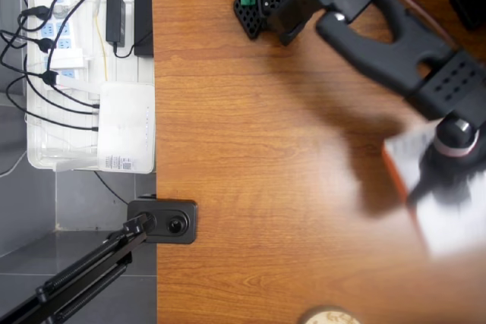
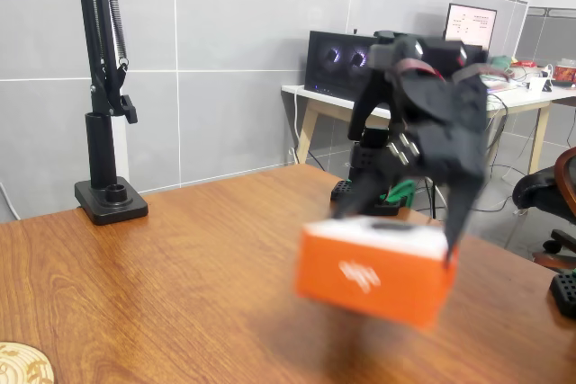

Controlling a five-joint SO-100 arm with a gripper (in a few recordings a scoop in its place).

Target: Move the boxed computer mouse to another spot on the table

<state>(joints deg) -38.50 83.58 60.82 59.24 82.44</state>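
While aloft, boxed computer mouse (image 2: pixel 376 272) in hand (image 2: pixel 400 222)

The table (image 1: pixel 250 157) lies bare across its middle; a black lamp clamp (image 1: pixel 168 221) (left edge, overhead view) and a round coaster (image 1: pixel 328 316) at the bottom edge stand out of the way.

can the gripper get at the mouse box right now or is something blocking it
Yes, it seems so: the gripper already straddles the mouse box, a finger down each end, and the box looks lifted off the table. Nothing stands between them, though blur hides the exact contact.
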